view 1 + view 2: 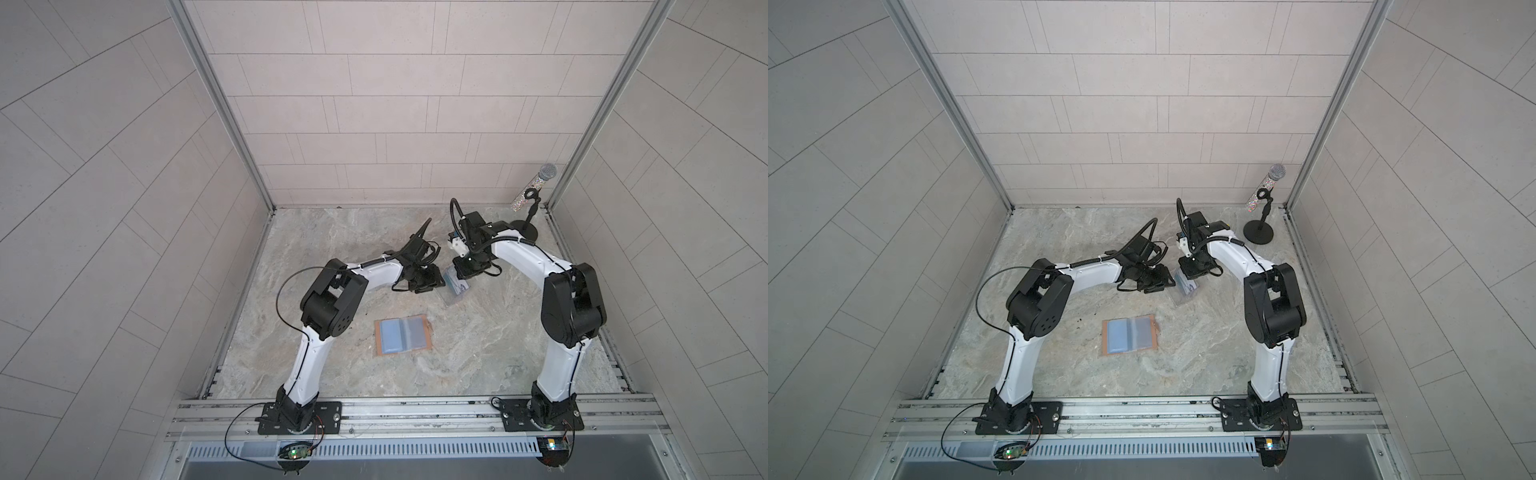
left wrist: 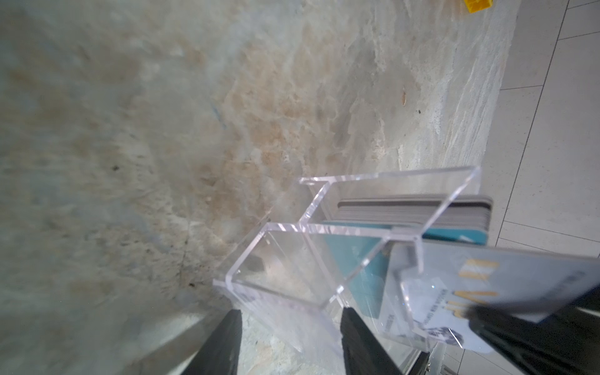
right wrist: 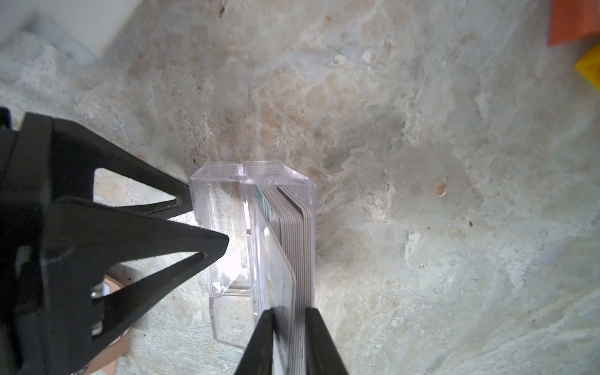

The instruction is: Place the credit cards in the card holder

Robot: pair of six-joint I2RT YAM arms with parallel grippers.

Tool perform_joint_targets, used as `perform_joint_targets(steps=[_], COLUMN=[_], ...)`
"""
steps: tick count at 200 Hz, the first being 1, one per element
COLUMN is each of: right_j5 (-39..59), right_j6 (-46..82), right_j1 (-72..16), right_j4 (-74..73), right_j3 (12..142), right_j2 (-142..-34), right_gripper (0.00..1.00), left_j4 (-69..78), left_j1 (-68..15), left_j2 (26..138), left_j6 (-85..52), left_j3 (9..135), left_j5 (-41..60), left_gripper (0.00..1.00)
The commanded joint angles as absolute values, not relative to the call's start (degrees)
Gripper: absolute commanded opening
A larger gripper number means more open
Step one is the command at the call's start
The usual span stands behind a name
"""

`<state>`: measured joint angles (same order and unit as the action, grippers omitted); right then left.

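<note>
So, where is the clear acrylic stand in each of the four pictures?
Top view: clear stand mid-table, at the right gripper, beyond the card holder.
Top view: same place.
Left wrist: stand between the left gripper's jaws.
Right wrist: stand ahead of the right gripper's jaws, left gripper beside it.
Shared landmark: the credit cards standing in it.

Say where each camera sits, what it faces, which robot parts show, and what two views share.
Top views: overhead by the arm bases, looking down on table, card holder; left arm, right arm whole.
Left wrist: on left arm, facing acrylic stand; left gripper gripping it.
Right wrist: on right arm, facing credit cards; right gripper pinching them.
Shared: both wrist views show the stand.
</note>
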<state>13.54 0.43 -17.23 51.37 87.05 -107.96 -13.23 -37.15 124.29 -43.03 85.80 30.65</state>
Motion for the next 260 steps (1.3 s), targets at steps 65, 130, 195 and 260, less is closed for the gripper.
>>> perform_joint_targets(steps=[65, 130, 195, 260], right_j5=[12.1, 15.4, 22.0, 28.4], right_j6=[-0.1, 0.9, 3.0, 4.7], right_j1=[-16.9, -16.4, -13.4, -13.3], right_j4=[55.0, 56.6, 56.9, 56.2], right_j3=[89.4, 90.4, 90.1, 87.3], right_j2=[-105.2, -102.7, -96.9, -91.7], right_gripper=[0.00, 0.00, 0.00, 0.00], left_j4=[-19.8, -19.9, -13.7, -17.3], left_j1=[-37.2, -37.2, -37.0, -34.5], left_j2=[124.6, 122.5, 113.6, 102.5], left_j6=[-41.7, -39.5, -38.5, -33.3], left_j3=[83.4, 85.7, 84.2, 77.3], left_j5=[29.2, 32.2, 36.3, 32.6], left_gripper=[0.53, 0.57, 0.74, 0.73])
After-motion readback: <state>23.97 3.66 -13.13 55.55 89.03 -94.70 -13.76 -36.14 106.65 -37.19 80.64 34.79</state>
